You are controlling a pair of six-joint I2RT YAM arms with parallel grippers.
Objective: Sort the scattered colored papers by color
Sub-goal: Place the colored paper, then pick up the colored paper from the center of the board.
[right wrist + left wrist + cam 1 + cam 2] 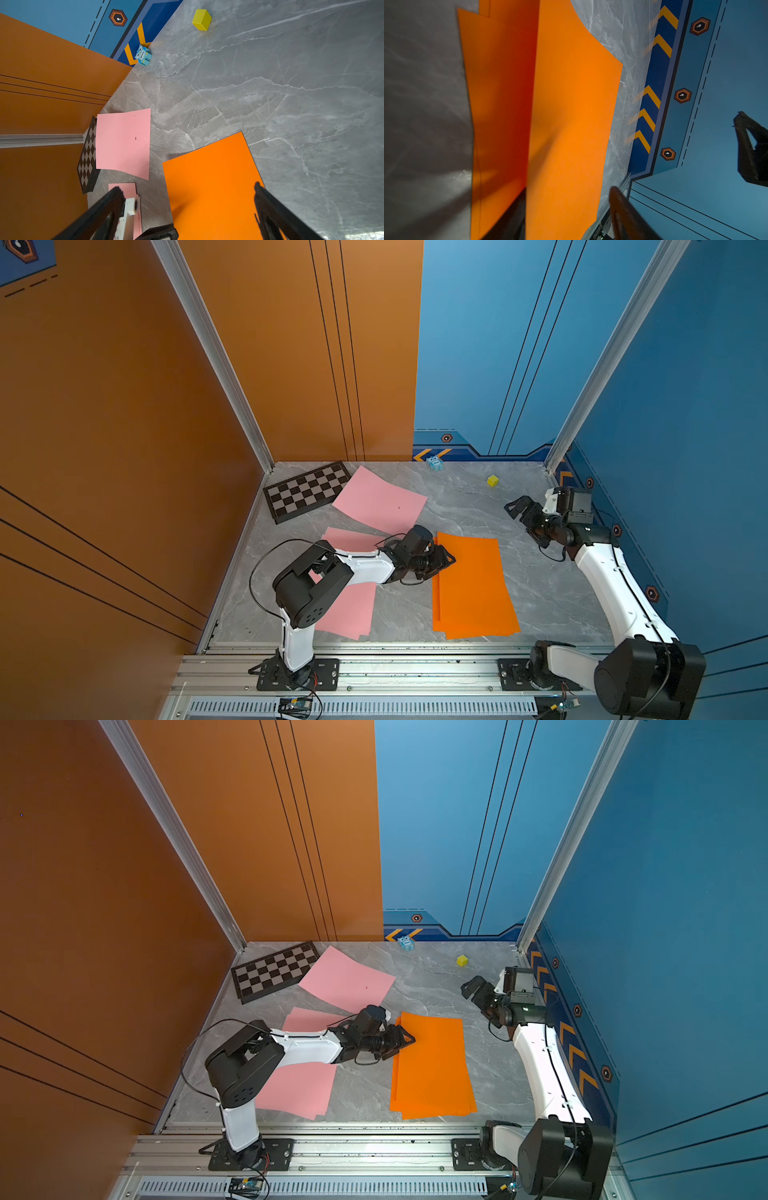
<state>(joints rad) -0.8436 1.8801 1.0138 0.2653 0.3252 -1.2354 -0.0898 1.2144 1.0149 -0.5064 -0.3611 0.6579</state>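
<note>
The orange papers (473, 589) (432, 1069) lie in a loose pile at the near middle of the grey marbled table (536, 585). The sheets overlap each other, and their edges are staggered along the left side and the near end.

The left hand (448, 559) (405, 1038) is at the far left corner of that pile, low over its edge. In the left wrist view its fingers (625, 209) stand wide apart with the orange sheet showing between them, so it has hold of nothing. In that same view the top orange sheet (571, 124) appears to bow up from the shaded sheets (500, 93) beneath it.

The pink papers are in two places:
- One single pink sheet (380, 499) (123, 143) lies at the far left, slightly bowed. Its left corner overlaps the right end of the black-and-grey checkered board (305, 491).
- A pink pile (351, 610) (297, 1090) of at least two sheets lies at the near left, and the left arm reaches across it.

The right hand (515, 506) (471, 986) hovers over the far right of the table, close to the blue side wall and well apart from every sheet. Its fingers (108, 209) are spread fully and grip nothing.

A small yellow cube (493, 480) (201, 19) sits on bare table at the far right. A little blue owl toy (434, 463) (143, 55) stands against the back wall.
</note>
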